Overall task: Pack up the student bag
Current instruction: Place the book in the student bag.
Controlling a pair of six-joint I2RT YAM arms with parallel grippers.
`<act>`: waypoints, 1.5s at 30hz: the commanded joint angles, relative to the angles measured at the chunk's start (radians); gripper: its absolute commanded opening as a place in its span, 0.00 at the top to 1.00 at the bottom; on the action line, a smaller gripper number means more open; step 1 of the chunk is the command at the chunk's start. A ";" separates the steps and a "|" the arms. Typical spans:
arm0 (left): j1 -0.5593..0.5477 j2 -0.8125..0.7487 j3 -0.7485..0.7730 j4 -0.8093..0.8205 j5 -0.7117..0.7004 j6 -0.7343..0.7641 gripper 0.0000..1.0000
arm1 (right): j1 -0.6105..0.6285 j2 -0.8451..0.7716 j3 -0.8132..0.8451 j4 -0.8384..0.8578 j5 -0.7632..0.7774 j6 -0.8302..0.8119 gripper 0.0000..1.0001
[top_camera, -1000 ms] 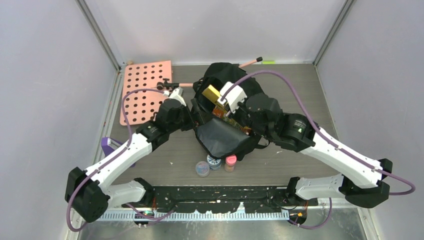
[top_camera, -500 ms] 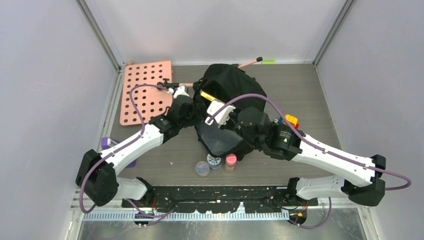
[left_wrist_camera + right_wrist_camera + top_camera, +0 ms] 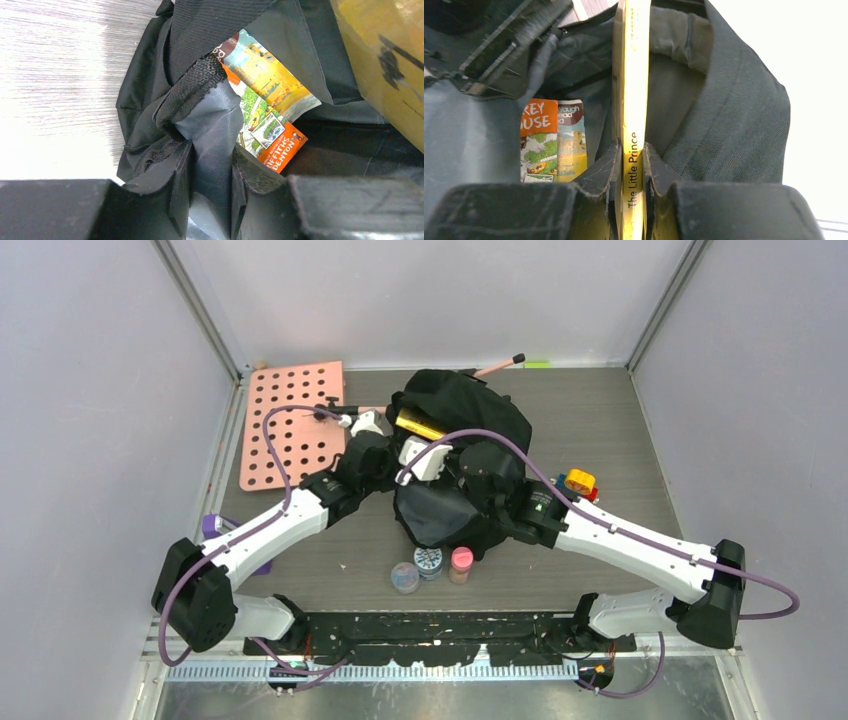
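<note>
The student bag (image 3: 470,410), a black backpack, lies mid-table with its mouth toward the arms. My left gripper (image 3: 210,167) is shut on a fold of the bag's grey inner lining (image 3: 212,125) at the left side of the opening. My right gripper (image 3: 631,160) is shut on the spine of a thin yellow book (image 3: 635,75), "The Little Prince", held upright in the bag's mouth. In the top view the yellow book (image 3: 420,427) pokes out of the opening. Colourful books (image 3: 267,130) lie inside the bag, and the right wrist view also shows these books (image 3: 551,142).
A pink pegboard (image 3: 293,420) lies at the back left. Three small jars (image 3: 432,566) stand in front of the bag. A purple object (image 3: 215,528) sits by the left arm. A yellow and red toy (image 3: 580,481) is right of the bag, and a pink stick (image 3: 498,365) lies behind it.
My left gripper has gone from open to shut on the bag's lining. My right arm has swung left and lowered the yellow book further into the bag's mouth.
</note>
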 commanded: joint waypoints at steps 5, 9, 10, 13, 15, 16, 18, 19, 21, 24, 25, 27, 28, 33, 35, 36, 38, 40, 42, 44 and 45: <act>0.007 -0.028 -0.007 0.072 -0.030 0.005 0.73 | -0.136 0.017 0.028 0.065 -0.003 0.002 1.00; 0.007 -0.037 -0.016 0.073 -0.027 0.002 0.73 | -0.149 0.025 0.037 0.005 0.063 -0.026 1.00; 0.006 -0.044 -0.021 0.074 -0.029 0.001 0.74 | -0.150 0.028 0.057 -0.015 0.078 -0.028 1.00; 0.007 -0.058 -0.031 0.081 -0.036 -0.004 0.75 | -0.150 0.051 0.114 -0.130 0.137 0.010 1.00; 0.007 -0.064 -0.035 0.085 -0.038 -0.005 0.75 | -0.150 0.066 0.139 -0.180 0.159 0.032 0.99; 0.007 -0.066 -0.034 0.084 -0.039 -0.003 0.75 | -0.150 0.072 0.146 -0.190 0.171 0.035 1.00; 0.008 -0.066 -0.030 0.082 -0.039 -0.002 0.75 | -0.150 0.092 0.154 -0.197 0.224 0.040 1.00; 0.007 -0.066 -0.029 0.080 -0.038 -0.001 0.76 | -0.151 0.103 0.159 -0.194 0.266 0.046 1.00; 0.008 -0.067 -0.029 0.079 -0.036 -0.001 0.76 | -0.154 0.117 0.180 -0.195 0.307 0.059 1.00; 0.007 -0.071 -0.031 0.081 -0.035 -0.003 0.77 | -0.154 0.139 0.214 -0.224 0.354 0.081 1.00; 0.007 -0.071 -0.032 0.081 -0.034 -0.003 0.77 | -0.154 0.152 0.233 -0.234 0.377 0.094 0.99; 0.008 -0.073 -0.031 0.081 -0.034 -0.003 0.77 | -0.153 0.173 0.278 -0.280 0.413 0.120 1.00; 0.007 -0.073 -0.031 0.081 -0.035 -0.005 0.77 | -0.153 0.190 0.296 -0.324 0.436 0.131 1.00; 0.007 -0.073 -0.031 0.085 -0.030 -0.006 0.77 | -0.151 0.241 0.387 -0.421 0.519 0.192 1.00; 0.007 -0.076 -0.031 0.084 -0.028 -0.006 0.77 | -0.140 0.250 0.404 -0.428 0.561 0.192 1.00; 0.006 -0.077 -0.032 0.084 -0.028 -0.007 0.77 | -0.135 0.250 0.414 -0.429 0.577 0.188 1.00; 0.008 -0.078 -0.033 0.086 -0.031 -0.008 0.78 | -0.121 0.240 0.416 -0.433 0.559 0.180 1.00; 0.008 -0.078 -0.034 0.093 -0.035 -0.007 0.78 | -0.113 0.228 0.430 -0.468 0.495 0.194 1.00; 0.008 -0.076 -0.034 0.106 -0.043 0.003 0.80 | -0.113 0.241 0.460 -0.548 0.439 0.229 1.00; 0.007 -0.073 -0.033 0.124 -0.054 0.032 0.78 | -0.113 0.267 0.472 -0.593 0.448 0.244 1.00; 0.008 -0.072 -0.027 0.124 -0.061 0.057 0.73 | -0.113 0.278 0.470 -0.600 0.463 0.246 1.00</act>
